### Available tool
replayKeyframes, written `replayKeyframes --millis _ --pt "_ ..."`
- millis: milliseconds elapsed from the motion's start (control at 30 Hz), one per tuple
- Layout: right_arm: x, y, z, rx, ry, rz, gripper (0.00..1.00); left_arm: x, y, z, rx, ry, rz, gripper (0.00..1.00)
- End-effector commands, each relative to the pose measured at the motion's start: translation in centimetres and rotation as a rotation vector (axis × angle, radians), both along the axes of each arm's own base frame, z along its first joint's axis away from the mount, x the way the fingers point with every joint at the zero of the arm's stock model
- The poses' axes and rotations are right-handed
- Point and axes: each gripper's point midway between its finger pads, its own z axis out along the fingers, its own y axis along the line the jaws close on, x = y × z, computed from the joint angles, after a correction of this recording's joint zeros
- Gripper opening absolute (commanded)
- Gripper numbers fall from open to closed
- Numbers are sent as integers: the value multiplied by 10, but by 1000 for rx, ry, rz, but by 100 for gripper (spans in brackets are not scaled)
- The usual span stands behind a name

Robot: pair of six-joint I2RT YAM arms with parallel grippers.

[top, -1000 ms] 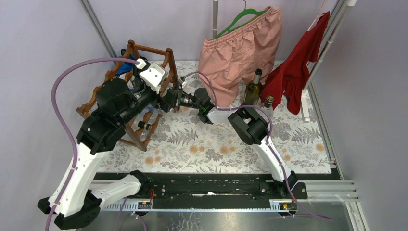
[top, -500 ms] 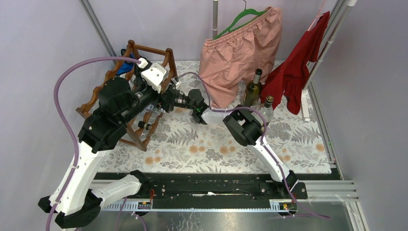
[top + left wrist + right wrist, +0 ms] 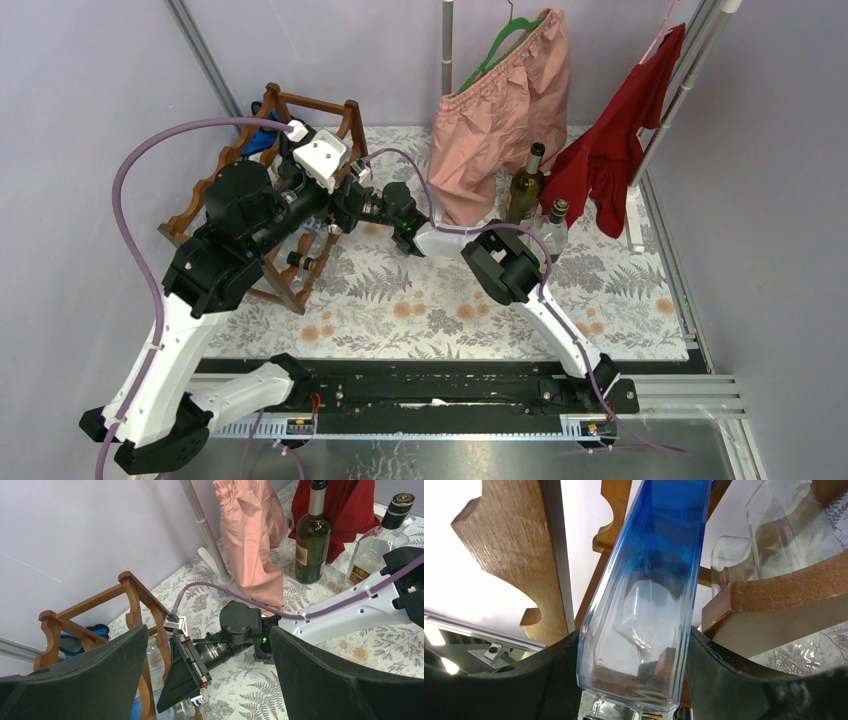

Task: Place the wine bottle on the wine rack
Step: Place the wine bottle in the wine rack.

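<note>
At the wine rack, my right gripper grips the blue bottle, which is partly inside it. Laying it down and letting go remain, I think. My left gripper is wide open, empty.

Left tool: jaws spread wide, empty, hanging just above right tool. Right tool: both fingers clamped on blue bottle, arm stretched out.

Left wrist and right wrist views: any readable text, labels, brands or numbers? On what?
No text is legible.
Dark green glass wine bottle: tan label, seen edge-on, unreadable.
Clear glass bottle with black cap: dark label with gold print, too blurred.
Blue square glass bottle: no print legible.
</note>
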Motion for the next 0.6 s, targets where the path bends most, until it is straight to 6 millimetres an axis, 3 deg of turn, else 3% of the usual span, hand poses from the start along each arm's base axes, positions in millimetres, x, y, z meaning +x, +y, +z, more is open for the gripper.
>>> replayKeyframes --millis 0,167,300,467,567 --pt "-17 2 88 160 -173 -1 7 1 5 6 -7 -14 21 98" --pt "-15 6 74 90 -141 8 17 1 5 -17 21 41 23 99" --pt "-17 6 67 64 -122 17 18 0 2 -61 43 200 40 96" --pt "-17 7 62 48 -115 17 19 -12 -8 -127 23 439 36 72" --pt "-17 7 58 40 -106 17 19 -15 -2 -148 13 495 95 56"
